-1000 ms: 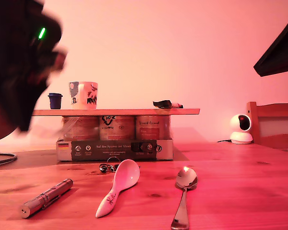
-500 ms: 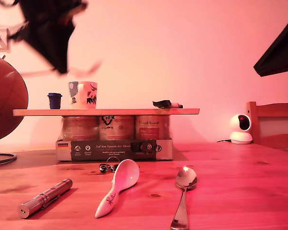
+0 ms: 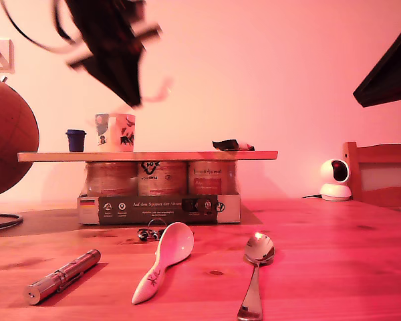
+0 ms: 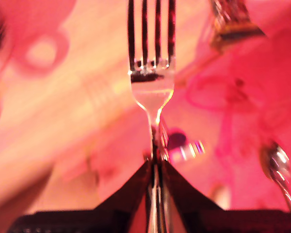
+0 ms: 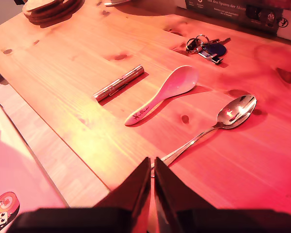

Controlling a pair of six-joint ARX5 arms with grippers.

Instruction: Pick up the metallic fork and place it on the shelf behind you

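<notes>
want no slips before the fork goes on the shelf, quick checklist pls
1. Slim shiny silver metal fork clamped in my first gripper: ok.
2. Fork straight in the jaws, tines pointing away: ok.
3. Long flat light-wood shelf plank has bare room between the patterned white mug and the small dark object: ok.
4. Arm above the shelf in the exterior view, over the mug: ok, though blurred.
5. Clearance between fork and mug: cannot tell.
6. My second gripper shut and empty: ok.

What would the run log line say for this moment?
phase: carrying | my first gripper: shut on metallic fork, raised above shelf | my second gripper: shut, empty, over table | fork not yet placed
</notes>
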